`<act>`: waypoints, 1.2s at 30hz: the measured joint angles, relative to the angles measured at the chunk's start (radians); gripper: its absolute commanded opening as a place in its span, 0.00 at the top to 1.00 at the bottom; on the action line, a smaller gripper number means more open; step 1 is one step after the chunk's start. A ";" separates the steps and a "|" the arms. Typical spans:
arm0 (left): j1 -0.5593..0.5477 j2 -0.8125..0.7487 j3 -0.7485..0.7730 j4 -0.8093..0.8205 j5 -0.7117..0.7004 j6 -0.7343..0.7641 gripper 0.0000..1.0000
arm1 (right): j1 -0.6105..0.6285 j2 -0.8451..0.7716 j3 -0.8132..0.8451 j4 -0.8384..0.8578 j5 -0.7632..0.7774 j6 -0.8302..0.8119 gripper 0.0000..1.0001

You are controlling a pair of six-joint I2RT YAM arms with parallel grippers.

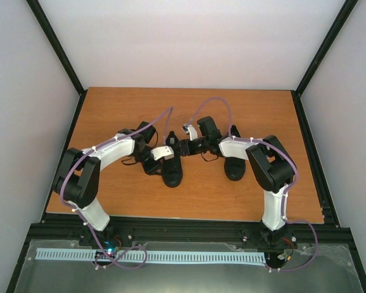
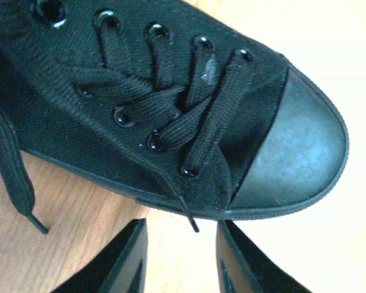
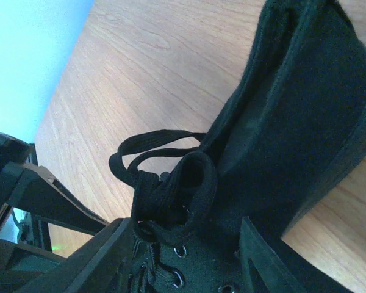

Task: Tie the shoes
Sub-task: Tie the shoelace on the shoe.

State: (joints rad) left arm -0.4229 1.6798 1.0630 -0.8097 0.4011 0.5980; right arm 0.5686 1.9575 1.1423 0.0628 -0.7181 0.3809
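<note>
Top view: both shoes sit mid-desk (image 1: 189, 104), roughly parallel and apart. The long axis of each runs far-to-near, toes twd the near edge. The left shoe (image 1: 172, 174) has both arms converging on it. The right shoe (image 1: 235, 168) lies partly under the right arm (image 1: 256, 155), heel end half covered.

Left wrist cam: same kind of shoe fills the frame, its long axis approx left-right, and the toe cap (image 2: 293, 152) is at the right. Heel end is cut off top left. The left end effector (image 2: 182, 235) hangs just off the shoe's side w/ fingers partly apart, bare desk btwn them and nothing gripped. A thin lace tip (image 2: 186, 210) dangles just above the gap. A flat lace end (image 2: 15, 177) lies on the desk at left.

Right wrist cam: a shoe runs from bottom centre to top right, cropped by the frame, v. dark, and which end is which is hard to say. A lace loop (image 3: 149, 143) sticks out left of a bunched black fold. The right end effector (image 3: 183, 229) has fingers wide apart either side of the eyelet rows; can't tell if they touch.

Only the top view shows both shoes. Only the wrist cams show laces and finger gaps; from above the fingers blur into black.
</note>
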 measured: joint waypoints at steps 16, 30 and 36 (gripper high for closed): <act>0.001 -0.026 0.237 -0.012 -0.019 0.027 0.49 | 0.005 0.025 0.046 0.012 0.003 0.033 0.96; -0.042 0.070 0.233 0.132 -0.088 0.007 0.63 | 0.005 -0.036 0.014 -0.014 0.049 0.031 0.97; -0.043 0.081 0.209 0.158 -0.087 0.019 0.69 | 0.005 -0.061 0.002 -0.015 0.072 0.035 0.97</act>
State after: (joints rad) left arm -0.4660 1.7607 1.2724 -0.6514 0.3141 0.6170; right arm 0.5739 1.8969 1.1446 0.0475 -0.6464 0.4164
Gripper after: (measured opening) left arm 0.313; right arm 0.031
